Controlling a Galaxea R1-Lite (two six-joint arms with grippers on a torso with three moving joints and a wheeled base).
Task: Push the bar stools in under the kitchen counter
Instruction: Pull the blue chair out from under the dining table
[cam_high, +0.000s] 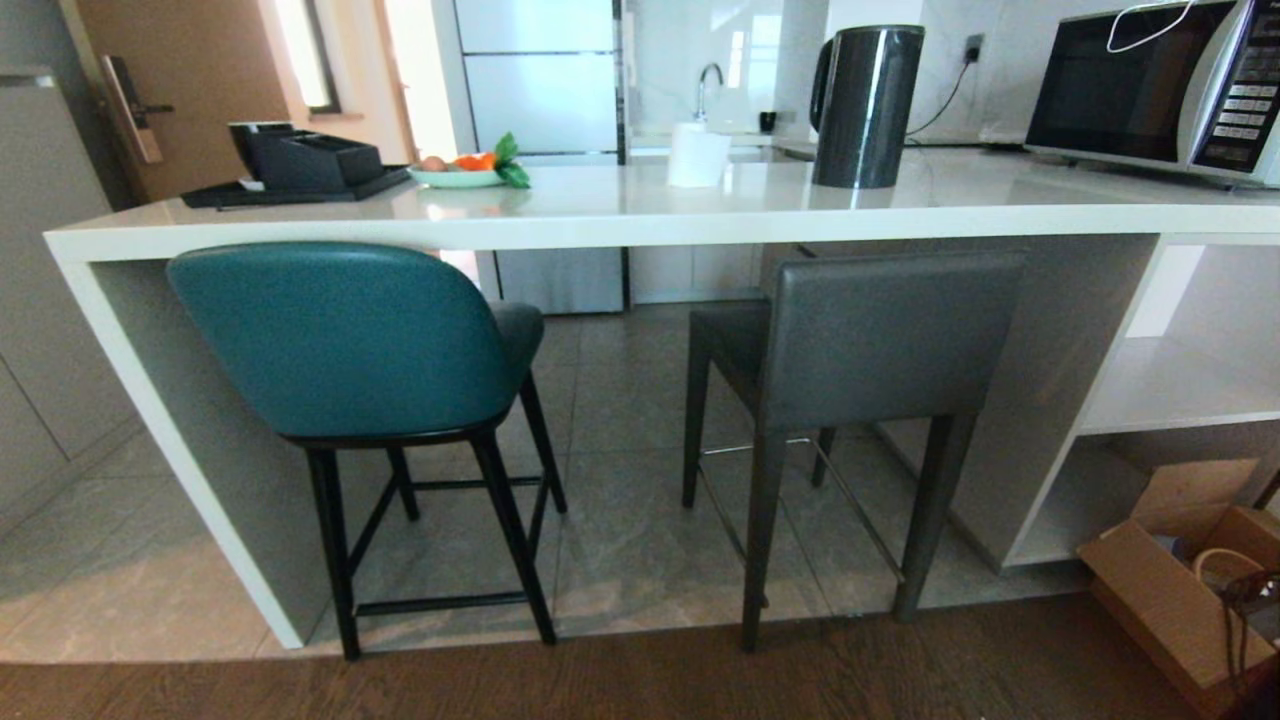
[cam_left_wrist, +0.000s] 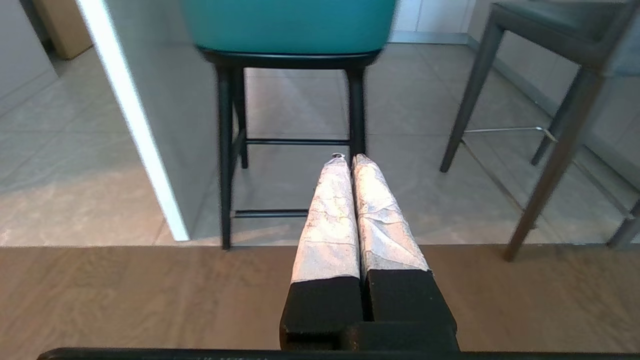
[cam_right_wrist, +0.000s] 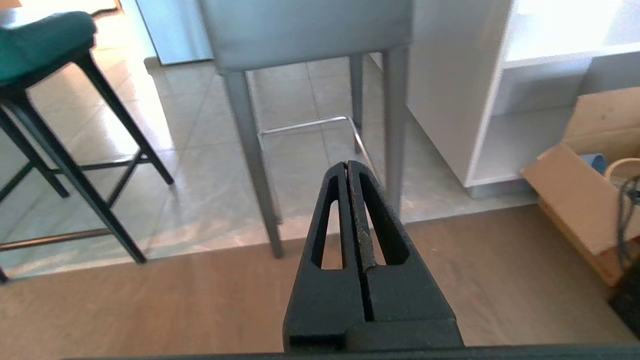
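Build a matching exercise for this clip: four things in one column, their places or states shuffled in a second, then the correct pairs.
Things:
1. teal stool
2. grey stool
3. kettle
4. left pincer

Places or states:
A. stands on the counter, beside the microwave
B. next to the counter's white side panel
C. shut, holding nothing
D. next to the open shelves

Pairs: 1-B, 2-D, 3-A, 4-C
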